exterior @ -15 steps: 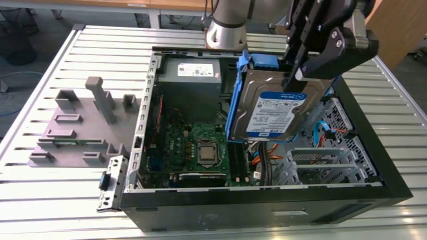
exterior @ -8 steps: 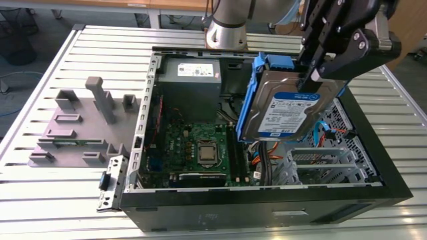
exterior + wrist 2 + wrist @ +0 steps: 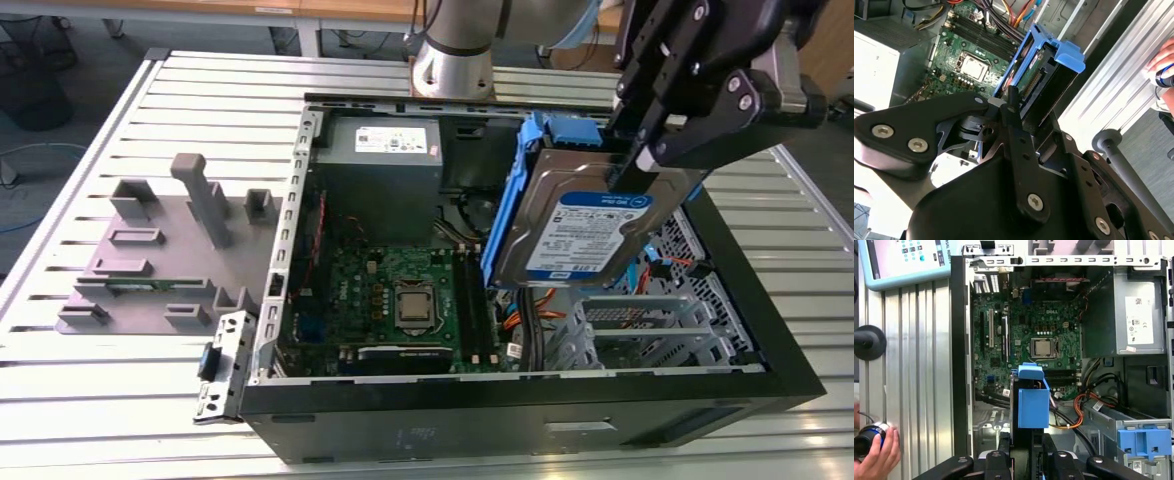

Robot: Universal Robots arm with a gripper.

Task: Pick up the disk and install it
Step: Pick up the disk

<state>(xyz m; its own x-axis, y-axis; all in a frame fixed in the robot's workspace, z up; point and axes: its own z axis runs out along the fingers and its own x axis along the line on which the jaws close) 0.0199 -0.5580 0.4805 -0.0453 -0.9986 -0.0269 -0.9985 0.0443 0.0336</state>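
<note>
Disk (image 3: 587, 230) hangs over the open case (image 3: 467, 430), clamped at its upper edge by the gripper (image 3: 634, 165), so it rests on no surface. Around it, from big to small: the slotted table (image 3: 107, 400) carries the case, and a grey fixture (image 3: 160, 250) lies on the table at the exterior view's left. Inside the case the motherboard (image 3: 387, 290) covers the floor, the power supply (image 3: 380, 150) sits at the far wall, and a metal drive cage (image 3: 641, 325) stands at the exterior view's right. The disk is directly below the gripper, its long axis nearly vertical and a little tilted. Its lower end is just above the cage and, as far as I can judge, apart from it. The blue frame (image 3: 505, 220) runs along the edge nearer the motherboard. The arm (image 3: 454, 50) stands behind the case and reaches over it, with the gripper pointing down. In the first wrist view a hand (image 3: 876, 457) holds a small dark object beside the case, well apart from the disk.
</note>
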